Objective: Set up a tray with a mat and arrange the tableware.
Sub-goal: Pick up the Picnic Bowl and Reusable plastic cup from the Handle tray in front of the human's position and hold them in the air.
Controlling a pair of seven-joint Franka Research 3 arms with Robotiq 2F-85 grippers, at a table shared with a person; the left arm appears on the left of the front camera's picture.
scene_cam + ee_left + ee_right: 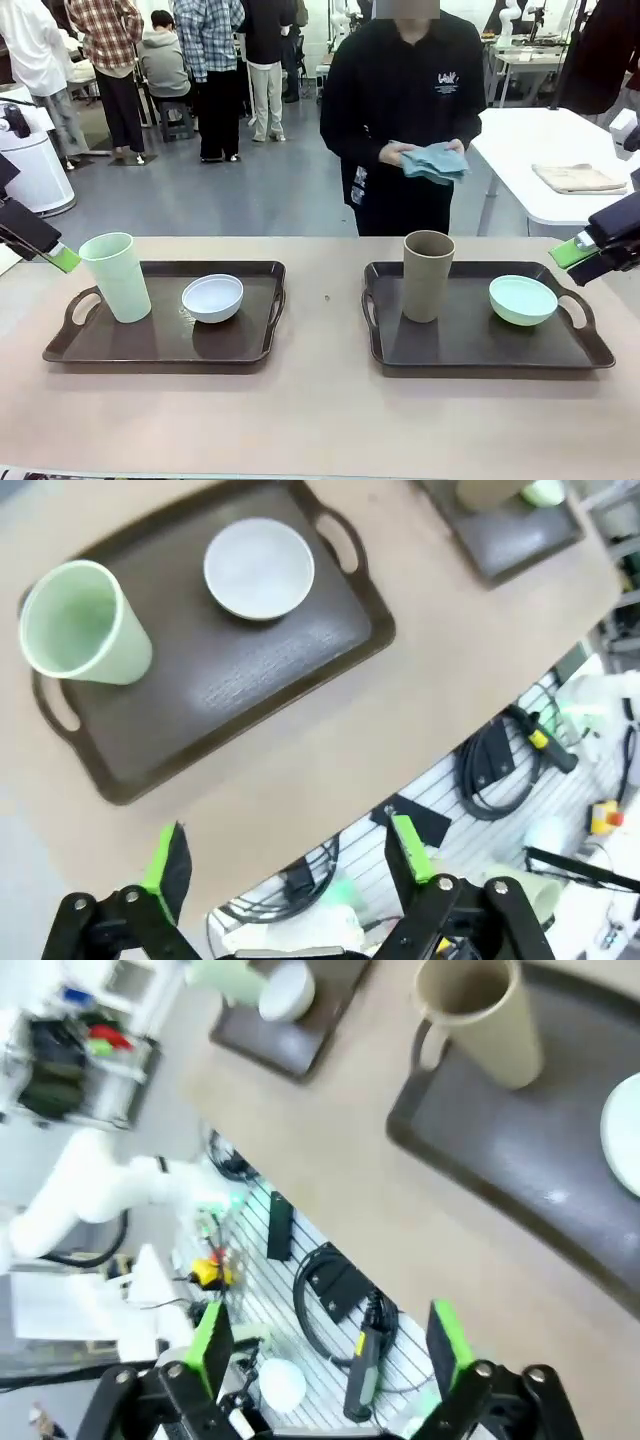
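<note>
Green-padded left end effector (285,840) spread wide and empty, hovering about over the desk's edge, low in the left wrist frame; right end effector (328,1325) likewise agape, holding nothing, low in its own frame above cables and floor. Farther out, at left of the front frame: dark brown tray (150,340) on the tan desk (320,420), bearing the pale green cup (117,277) upright at its left end and the white bowl (212,297) near it, not touching. At right of that frame: second tray (470,340), with the tan-brown cup (428,275) upright on its left part and the mint green bowl (523,300) toward its right handle, apart. Beyond, top centre: person's hands (398,155) holding a folded teal cloth (435,163), probably the mat, not yet on either tray. Handling, judged by looks: matte plastic, so light, stiff, unlikely to break, yet easily tipped, the tall cups above all. Best taken across the cup wall near mid-height, or with one pad inside the rim; bowls by the rim, one pad in, one out. Cloth soft and limp; pinch at a folded edge.
</note>
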